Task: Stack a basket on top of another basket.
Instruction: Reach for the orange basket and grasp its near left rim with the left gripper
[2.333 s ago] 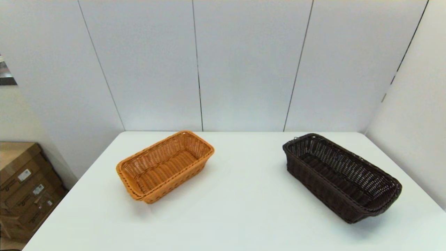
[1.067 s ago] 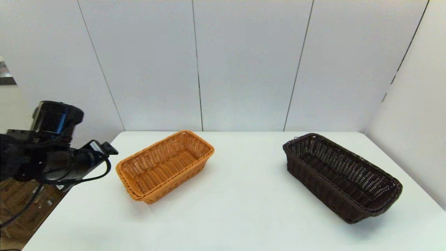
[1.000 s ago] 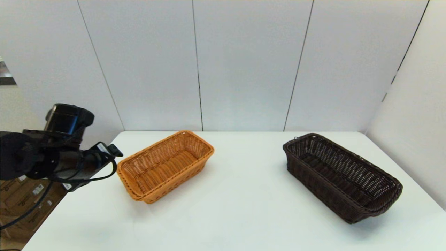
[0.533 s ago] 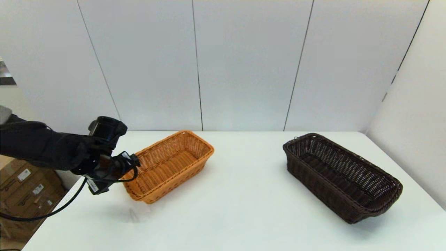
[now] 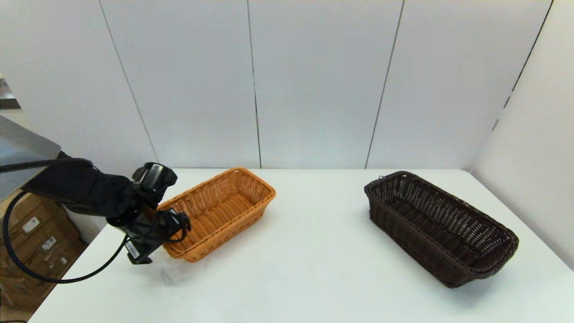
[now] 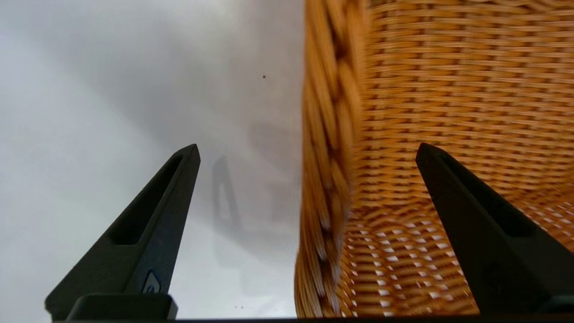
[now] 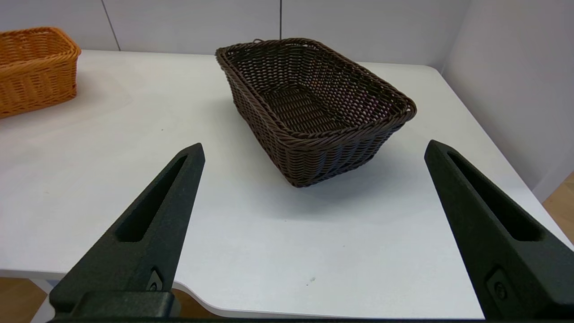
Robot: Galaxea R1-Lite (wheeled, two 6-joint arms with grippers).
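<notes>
Straddling the braided rim of the orange-tan rectangular wicker basket [image 6: 394,112], the left gripper [image 6: 307,152] has its fingers apart. The dark brown rectangular open-weave wicker basket [image 7: 314,105] lies beyond the spread-fingered right gripper [image 7: 314,148], long axis slanting away.

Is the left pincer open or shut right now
Open. In the left wrist view the left pincer has its fingers spread wide, straddling the tan basket's braided rim, one outside, one inside, not touching it.

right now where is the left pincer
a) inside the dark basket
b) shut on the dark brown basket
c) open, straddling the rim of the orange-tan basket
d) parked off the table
c: in the left wrist view the left pincer is open, one finger outside and one inside the braided rim of the orange-tan basket.
</notes>
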